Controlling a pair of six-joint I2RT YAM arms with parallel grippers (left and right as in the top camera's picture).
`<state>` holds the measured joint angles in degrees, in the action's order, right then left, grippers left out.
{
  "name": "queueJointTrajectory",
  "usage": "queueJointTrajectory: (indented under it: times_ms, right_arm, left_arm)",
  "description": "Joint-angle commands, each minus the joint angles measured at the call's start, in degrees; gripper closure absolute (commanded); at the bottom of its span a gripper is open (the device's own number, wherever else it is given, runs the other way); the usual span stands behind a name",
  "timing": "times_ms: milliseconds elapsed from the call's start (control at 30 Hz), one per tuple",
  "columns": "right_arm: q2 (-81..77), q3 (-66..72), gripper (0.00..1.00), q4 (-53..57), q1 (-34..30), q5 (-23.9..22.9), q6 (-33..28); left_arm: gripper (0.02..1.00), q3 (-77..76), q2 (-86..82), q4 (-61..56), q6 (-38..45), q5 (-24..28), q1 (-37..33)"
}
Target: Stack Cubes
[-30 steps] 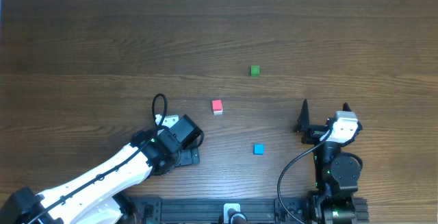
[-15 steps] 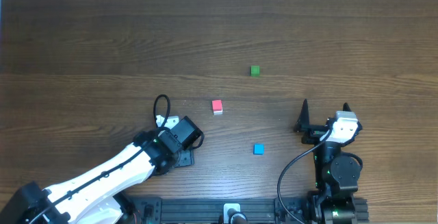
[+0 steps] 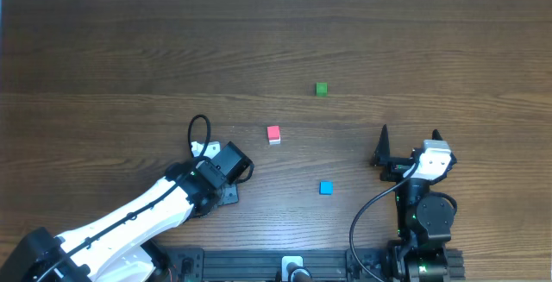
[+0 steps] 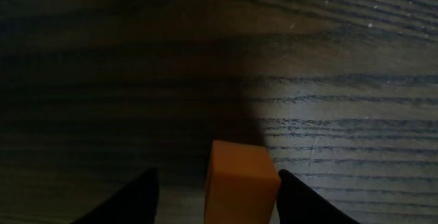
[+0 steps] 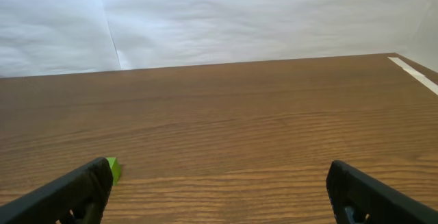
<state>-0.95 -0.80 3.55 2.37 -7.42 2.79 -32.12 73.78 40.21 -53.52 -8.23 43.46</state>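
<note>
Top view first: four little cubes are sitting on the wooden worktop (image 3: pixel 129 49), two of them stacked. A green cube (image 3: pixel 321 89) is lying farthest from the arm bases, a pink cube (image 3: pixel 273 134) is sitting on a white one nearer the middle, and a blue cube (image 3: pixel 325 188) is closest to the bases. The left arm (image 3: pixel 147 217) is leaning in low, with its wrist ending near the pink cube on the base side. The right tool (image 3: pixel 409 132) is hanging released by its own base, fingers spread wide, off to the right of the blue cube.

Left wrist view: the left tool (image 4: pixel 216 179) is sitting released around an orange cube (image 4: pixel 241 186). One finger looks like it's touching the cube's side, and the other is standing off with a gap.

Right wrist view: the right tool is gaping wide above the worktop, with the green cube lying farther out, just past one fingertip.
</note>
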Motion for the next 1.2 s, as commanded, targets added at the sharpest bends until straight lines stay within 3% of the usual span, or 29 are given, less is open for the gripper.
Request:
queueJointTrajectory:
  times_ms: [33,433,900,1200]
  right_arm:
    - [0.2,0.5,0.007,-0.1,-0.3,0.3,-0.1]
    - [0.2,0.5,0.009,-0.1,-0.3,0.3,-0.1]
    - [0.2,0.5,0.007,-0.1,-0.3,0.3,-0.1]
    - [0.2,0.5,0.009,-0.1,-0.3,0.3,-0.1]
  left_arm:
    - [0.461,0.4,0.4,-1.0,3.3,-0.6,-0.3]
    - [0.467,0.4,0.4,-2.3,8.3,1.4,-0.3]
    - [0.822,0.8,0.4,-2.8,8.3,1.8,-0.3]
    - [0.862,-0.4,0.3,-2.2,8.3,4.1,-0.3]
